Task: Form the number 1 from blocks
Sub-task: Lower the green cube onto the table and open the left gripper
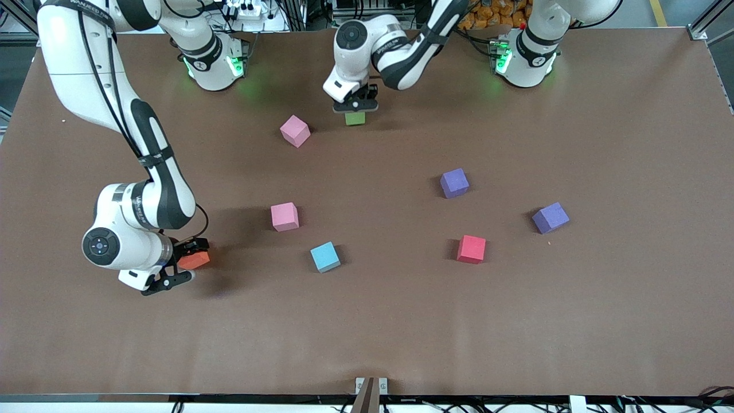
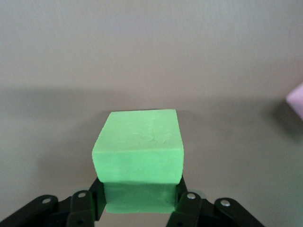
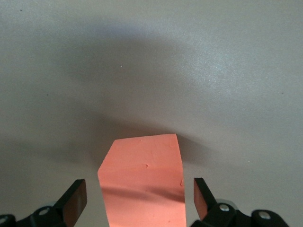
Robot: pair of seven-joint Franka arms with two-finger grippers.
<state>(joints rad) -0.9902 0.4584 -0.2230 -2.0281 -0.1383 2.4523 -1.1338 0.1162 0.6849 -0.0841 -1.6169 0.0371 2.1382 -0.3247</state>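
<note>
At the lower left of the front view we see the right gripper [image 1: 182, 268] down at the table, its fingers [image 3: 75, 201] spread wide on either side of the orange block [image 1: 194, 260], with a gap showing on each side, so nothing is gripped. Moving across, a pink block [image 1: 285, 217] sits left of centre, and the light blue block [image 1: 325, 256] lies just below and to the right of it. A second pink block [image 1: 295, 131] lies higher, in the upper middle of the frame. Beside it, at upper centre, the left gripper [image 1: 355, 108] has its fingers [image 2: 187, 203] pressed against both sides of the green block [image 1: 355, 118], holding it. Right of centre we find one purple block [image 1: 455, 183], with the red block [image 1: 471, 249] below it. The other purple block [image 1: 550, 218] lies farthest right. All of these cubes except the green one rest apart from one another on the brown table [image 1: 631, 298].
</note>
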